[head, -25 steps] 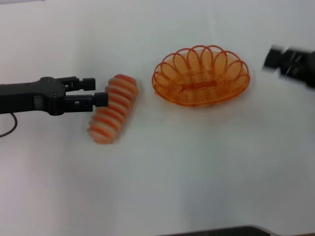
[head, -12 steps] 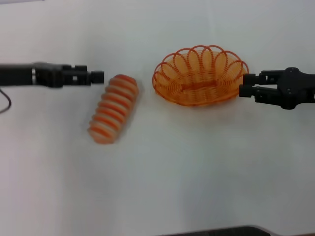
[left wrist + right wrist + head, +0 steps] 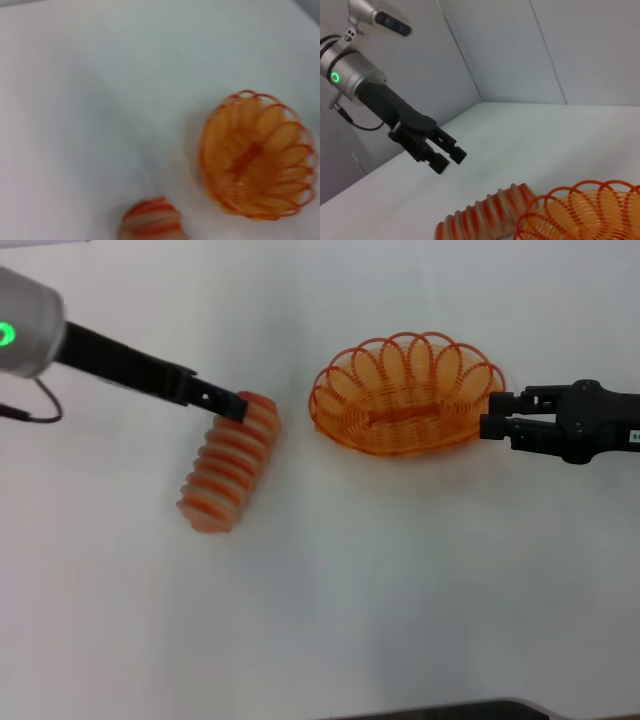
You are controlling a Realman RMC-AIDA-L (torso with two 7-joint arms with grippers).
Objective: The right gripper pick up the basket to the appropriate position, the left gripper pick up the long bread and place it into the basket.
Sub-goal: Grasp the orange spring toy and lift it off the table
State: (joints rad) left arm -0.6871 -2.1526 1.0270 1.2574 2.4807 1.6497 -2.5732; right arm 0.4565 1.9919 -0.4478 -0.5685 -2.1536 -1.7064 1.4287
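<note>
The long bread [image 3: 228,462], cream with orange-red stripes, lies slanted on the white table left of centre. The orange wire basket [image 3: 405,395] stands to its right, empty. My left gripper [image 3: 228,403] reaches in from the upper left, with its tip over the bread's far end. In the right wrist view the left gripper [image 3: 445,156] hangs open above the bread [image 3: 485,215], clear of it. My right gripper [image 3: 492,418] is open at the basket's right end, its fingertips at the rim. The left wrist view shows the bread's end [image 3: 152,220] and the basket [image 3: 255,155].
The white tabletop [image 3: 330,590] stretches bare in front of both objects. A dark edge [image 3: 450,710] runs along the bottom of the head view. A black cable [image 3: 30,415] hangs from the left arm. White walls [image 3: 545,50] rise behind the table.
The right gripper came in from the right and now sits at the basket's right end. The left gripper drew back from the bread's side, sank a little, and now slants down over its far end.
</note>
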